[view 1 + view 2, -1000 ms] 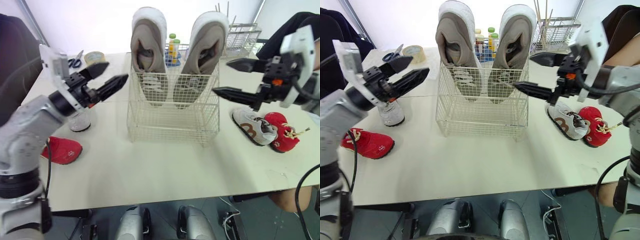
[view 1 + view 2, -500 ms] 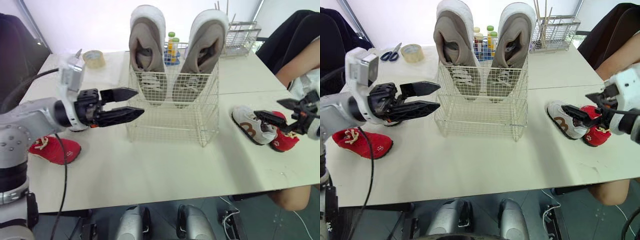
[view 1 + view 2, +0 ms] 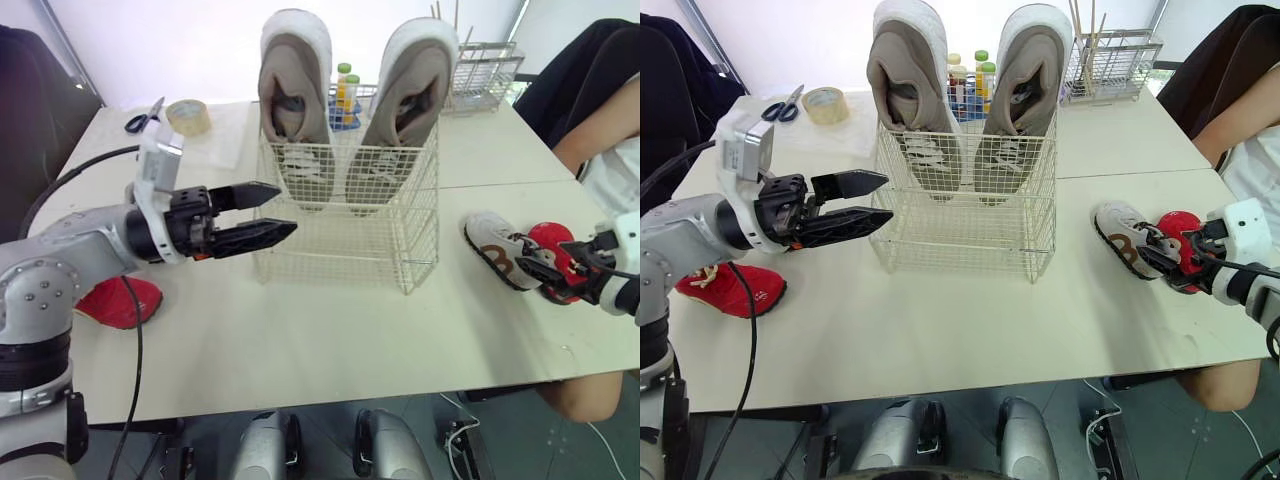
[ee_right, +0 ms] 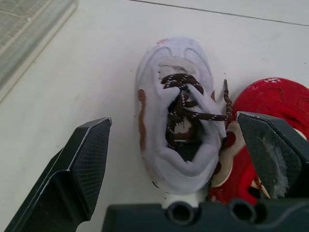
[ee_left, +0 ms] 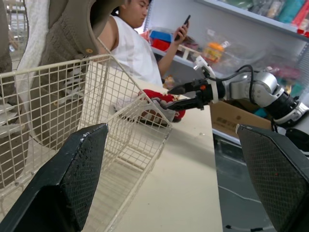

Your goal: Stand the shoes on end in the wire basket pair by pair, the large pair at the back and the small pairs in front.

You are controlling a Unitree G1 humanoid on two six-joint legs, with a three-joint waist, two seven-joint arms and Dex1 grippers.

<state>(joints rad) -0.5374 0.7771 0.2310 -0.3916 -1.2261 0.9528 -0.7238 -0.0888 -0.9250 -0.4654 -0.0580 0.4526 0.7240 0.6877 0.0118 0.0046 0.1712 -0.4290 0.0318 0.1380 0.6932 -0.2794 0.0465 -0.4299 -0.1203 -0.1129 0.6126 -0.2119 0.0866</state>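
I hold my right gripper (image 4: 178, 164), jaws spread wide, just short of the small white shoe (image 4: 176, 111) lying ahead between its fingers (image 4: 87, 169), with a red shoe (image 4: 275, 106) touching it beside one finger; light and soft-walled, it likely grips best across the stiffer heel.

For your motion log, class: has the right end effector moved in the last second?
Yes: the right end effector dropped from beside the basket's upper right edge to the white shoe.

Large pair (image 3: 296, 95) upright in basket (image 3: 340, 235); left hand (image 3: 288, 208) spread wide beside it.
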